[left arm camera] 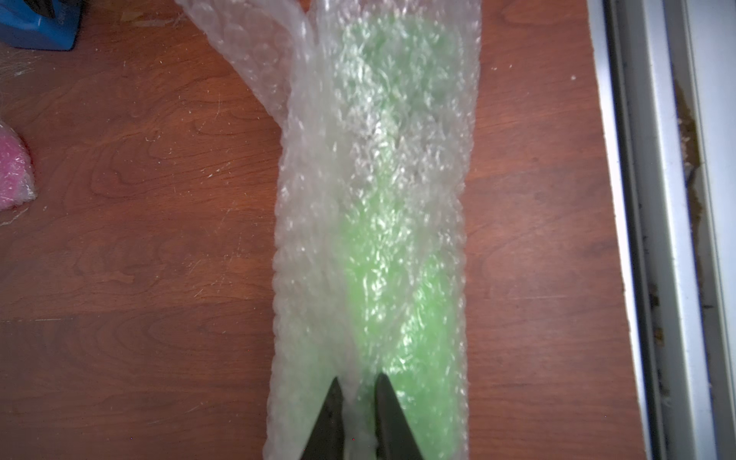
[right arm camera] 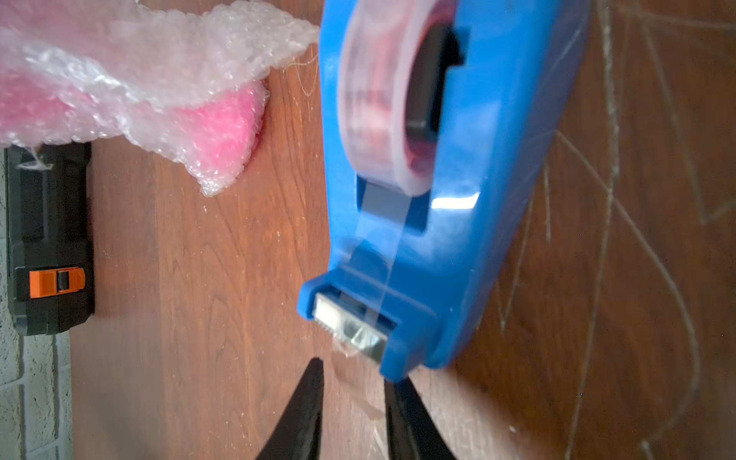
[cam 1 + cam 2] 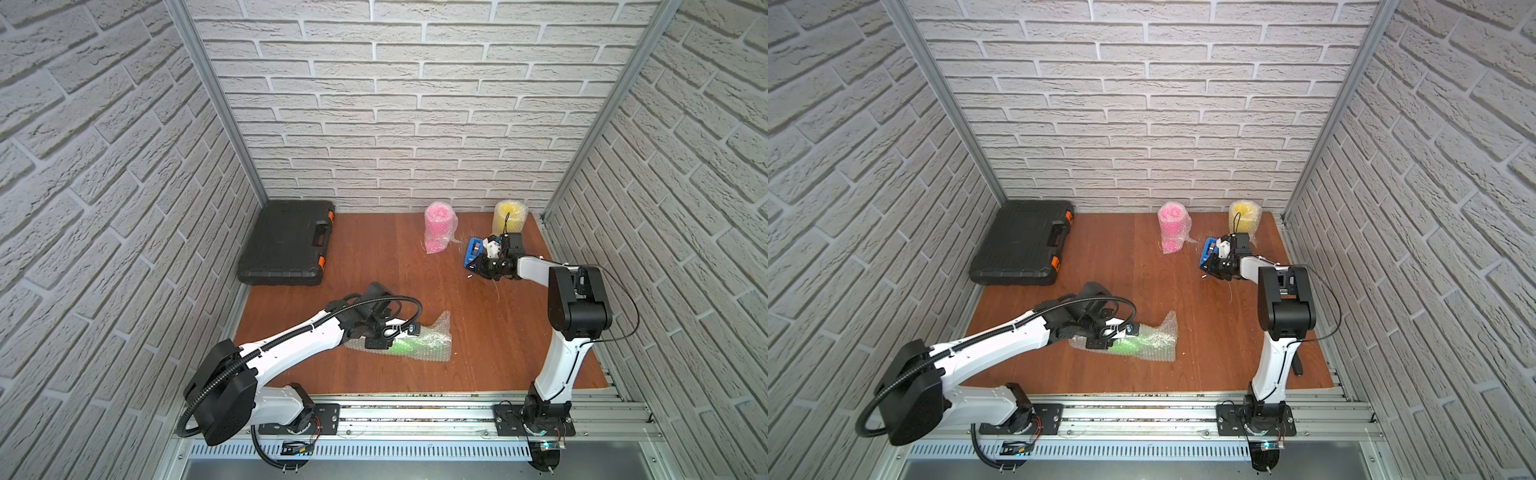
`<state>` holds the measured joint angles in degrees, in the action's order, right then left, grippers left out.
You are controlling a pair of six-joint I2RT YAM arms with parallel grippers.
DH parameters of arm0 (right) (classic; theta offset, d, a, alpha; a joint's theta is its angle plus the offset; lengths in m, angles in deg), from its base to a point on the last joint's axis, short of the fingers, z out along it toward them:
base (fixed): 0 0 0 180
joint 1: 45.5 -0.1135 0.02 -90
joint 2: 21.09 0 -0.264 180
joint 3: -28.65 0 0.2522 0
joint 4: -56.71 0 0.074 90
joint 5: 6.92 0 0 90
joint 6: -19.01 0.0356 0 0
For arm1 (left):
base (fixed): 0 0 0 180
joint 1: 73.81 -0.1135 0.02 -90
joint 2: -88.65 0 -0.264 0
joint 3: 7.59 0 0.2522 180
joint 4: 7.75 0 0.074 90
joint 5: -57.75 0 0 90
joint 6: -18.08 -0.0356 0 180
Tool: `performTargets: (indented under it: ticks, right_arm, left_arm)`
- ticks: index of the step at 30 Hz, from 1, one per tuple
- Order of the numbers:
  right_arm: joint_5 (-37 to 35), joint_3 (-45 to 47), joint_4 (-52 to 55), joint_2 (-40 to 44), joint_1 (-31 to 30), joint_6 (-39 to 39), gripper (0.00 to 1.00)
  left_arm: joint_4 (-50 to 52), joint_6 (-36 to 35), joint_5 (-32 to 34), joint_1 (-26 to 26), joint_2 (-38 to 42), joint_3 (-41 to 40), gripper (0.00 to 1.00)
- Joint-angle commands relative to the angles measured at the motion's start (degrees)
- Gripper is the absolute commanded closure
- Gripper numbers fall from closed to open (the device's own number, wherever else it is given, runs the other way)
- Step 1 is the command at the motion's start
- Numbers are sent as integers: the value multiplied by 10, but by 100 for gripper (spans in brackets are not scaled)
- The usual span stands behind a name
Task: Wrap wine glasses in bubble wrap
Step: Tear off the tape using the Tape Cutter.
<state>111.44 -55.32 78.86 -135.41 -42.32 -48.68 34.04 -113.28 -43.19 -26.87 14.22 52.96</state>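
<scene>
1. In both top views I count three goblets, each in its own bubble wrap [image 3: 436, 340]. The pink goblet [image 3: 439, 226] and yellow goblet [image 3: 509, 216] stand at the far edge of the tabletop [image 3: 415, 291], well apart from each other. The green goblet [image 3: 405, 345] lies on its side near the front.
2. In the same views I count one black case [image 3: 1019, 245], far left, and one blue tape dispenser [image 3: 1207, 252], between the pink and yellow goblets. The right fingers [image 3: 1209, 268] are at the dispenser, and the left fingers [image 3: 1096, 344] are at about the middle of the green bundle.
3. Left wrist: the left fingers [image 1: 334, 402] are almost together, pinching a fold of bubble wrap [image 1: 310, 239] over the green goblet [image 1: 398, 298].
4. Right wrist: the right fingers [image 2: 314, 382] are parted a little at the dispenser's [image 2: 458, 199] cutter end. I see a clear strip of tape between them. The pink goblet [image 2: 223, 123] is just beside the dispenser.
</scene>
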Motion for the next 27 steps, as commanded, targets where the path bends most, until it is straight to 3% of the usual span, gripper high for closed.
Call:
performTargets:
  ticks: [1, 9, 14, 17, 27]
  right_arm:
    - [6, -14, -6, -9, 1, 3, 73]
    - [-8, -17, -7, -5, 1, 4, 76]
    - [-9, -19, 4, -4, 1, 3, 85]
    - [-10, -24, 36, -5, 1, 7, 97]
    - [-84, -31, 204, -22, 1, 58, 97]
  left_arm:
    - [48, 1, 10, 2, -22, -12, 85]
    - [48, 0, 8, 2, -25, -10, 85]
    - [48, 1, 9, 2, -25, -10, 85]
    - [47, 0, 10, 1, -25, -10, 85]
    - [50, 2, 11, 1, -26, -12, 85]
